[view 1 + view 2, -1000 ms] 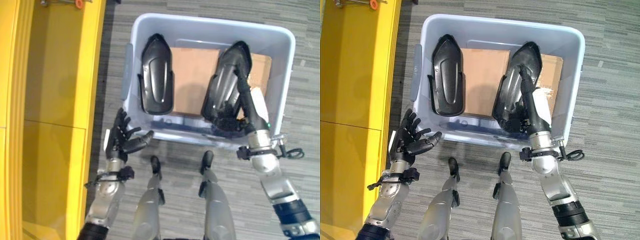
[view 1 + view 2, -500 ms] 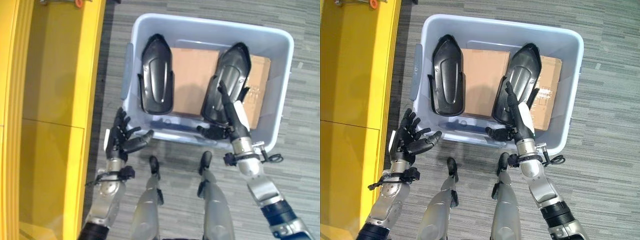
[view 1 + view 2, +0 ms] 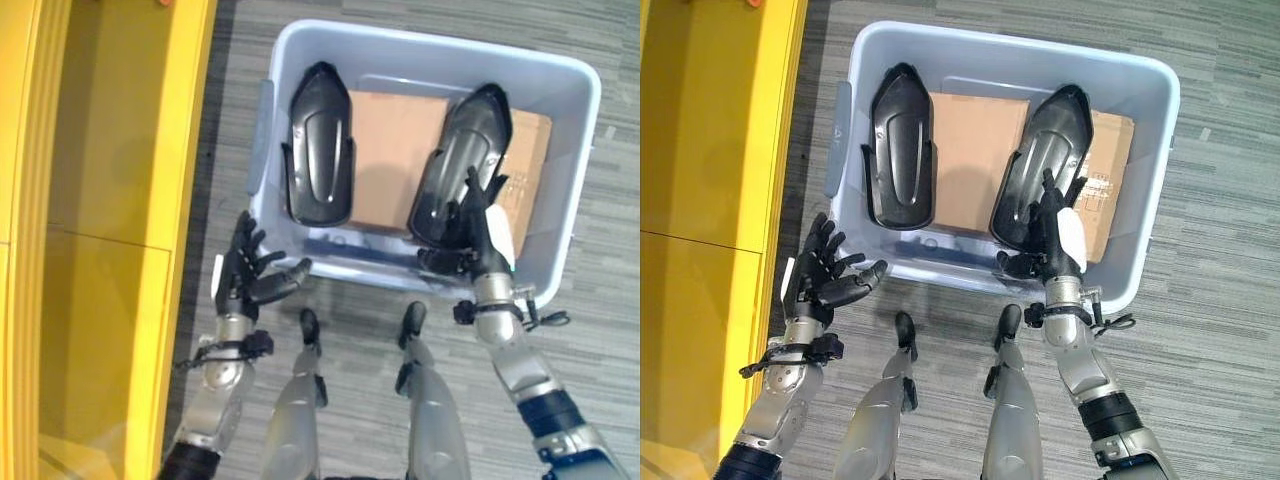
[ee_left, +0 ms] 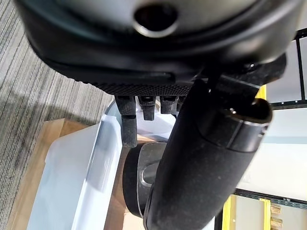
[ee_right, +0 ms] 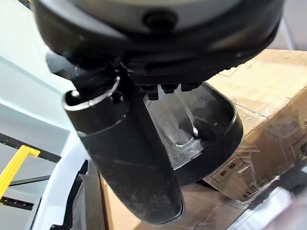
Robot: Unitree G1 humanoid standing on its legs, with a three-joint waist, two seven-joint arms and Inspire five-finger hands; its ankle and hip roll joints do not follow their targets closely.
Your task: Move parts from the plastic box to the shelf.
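**Right hand poised over the near end of a part; left hand waits outside the box**

2 black moulded parts lie in the pale blue plastic box (image 3: pixel 575 200), both resting on brown cardboard (image 3: pixel 395 150) that lines its floor. From where I stand the shelf (image 3: pixel 100 200), a yellow surface, runs along the 9 o'clock side of the box, so anything lifted has to travel that way.

The right hand (image 3: pixel 1058 235) reaches over the box's near wall and sits above the near end of the right-hand part (image 3: pixel 462 160). Its fingers look straight and spread, with the thumb out to the side; I see nothing clasped in it. That placement looks like a setup for taking the part by its wide end, which is the end closest to the robot.

The left hand (image 3: pixel 250 280) is held outside the box at its 7 o'clock corner, palm turned inward, fingers loosely fanned and empty, probably ready to help carry.

The left-hand part (image 3: pixel 318 150) lies with its long axis near 12 to 6 o'clock, narrow tip at 12. The right-hand part leans a little, its tip toward 1 o'clock and its broad end toward 7.
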